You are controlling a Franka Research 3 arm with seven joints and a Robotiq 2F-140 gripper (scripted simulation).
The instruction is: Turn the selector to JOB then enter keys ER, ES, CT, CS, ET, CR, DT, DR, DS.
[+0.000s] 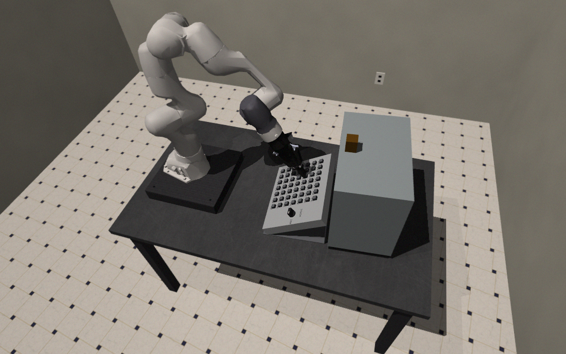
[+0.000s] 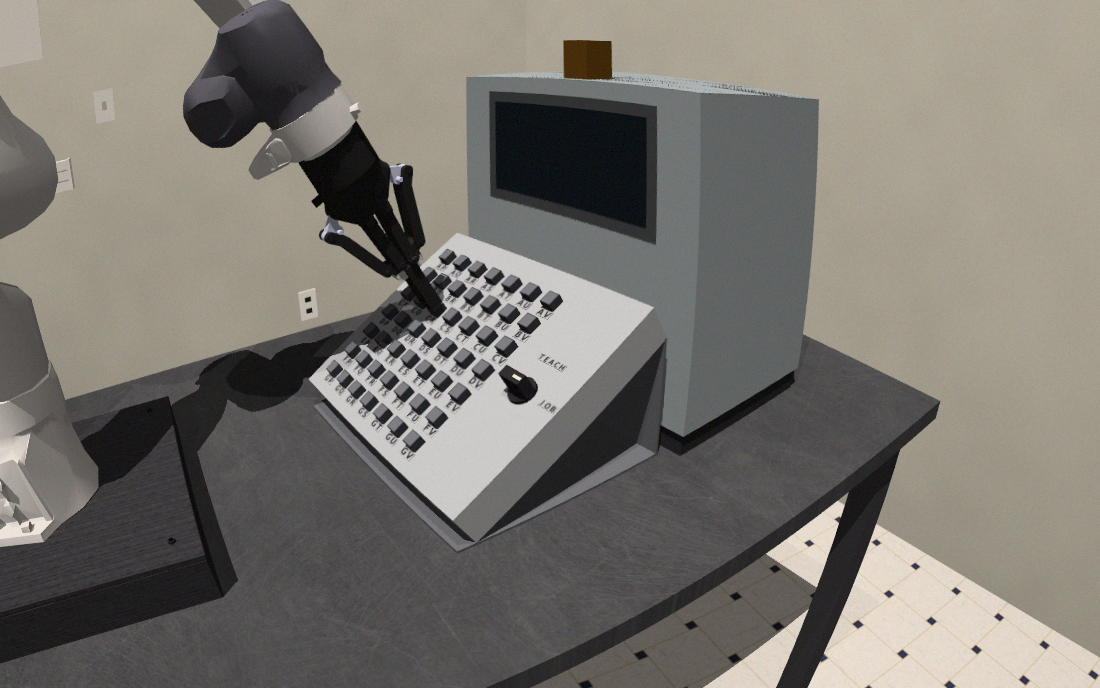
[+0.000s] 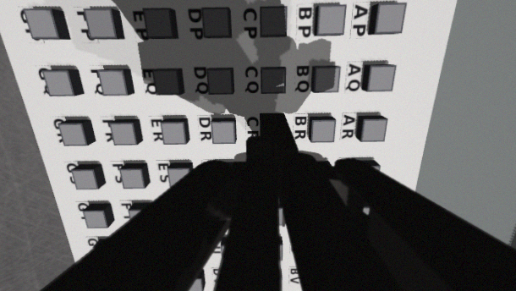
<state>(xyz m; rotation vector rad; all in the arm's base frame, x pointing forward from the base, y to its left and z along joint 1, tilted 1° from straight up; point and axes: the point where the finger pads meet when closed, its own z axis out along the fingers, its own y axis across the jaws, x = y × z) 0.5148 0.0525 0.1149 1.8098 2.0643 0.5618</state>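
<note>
The grey sloped keyboard panel [image 1: 311, 216] [image 2: 486, 478] bears rows of dark keys; none is visibly lit. My gripper [image 1: 303, 174] [image 2: 438, 311] [image 3: 271, 133] is shut and empty, its joined tips over the CR key, which they hide; contact cannot be told. ER [image 2: 395, 348] [image 3: 174, 131], DR [image 2: 416, 328] [image 3: 224, 130] and ES [image 2: 409, 357] [image 3: 179, 174] are visible. CS [image 2: 451, 316], CT [image 2: 468, 325], ET [image 2: 425, 369], DS [image 2: 430, 336] and DT [image 2: 446, 347] show in the exterior view. The black selector [image 1: 290, 212] [image 2: 519, 385] sits beside the TEACH and JOB labels, handle slanting upper left.
A big grey cabinet [image 1: 375, 166] [image 2: 754, 235] with a dark screen [image 2: 567, 162] stands close behind the panel. A brown block [image 1: 351, 143] [image 2: 587, 59] sits on top. The arm's black base board [image 1: 183, 200] [image 2: 105, 600] lies on the dark table [image 1: 250, 242] [image 2: 340, 600].
</note>
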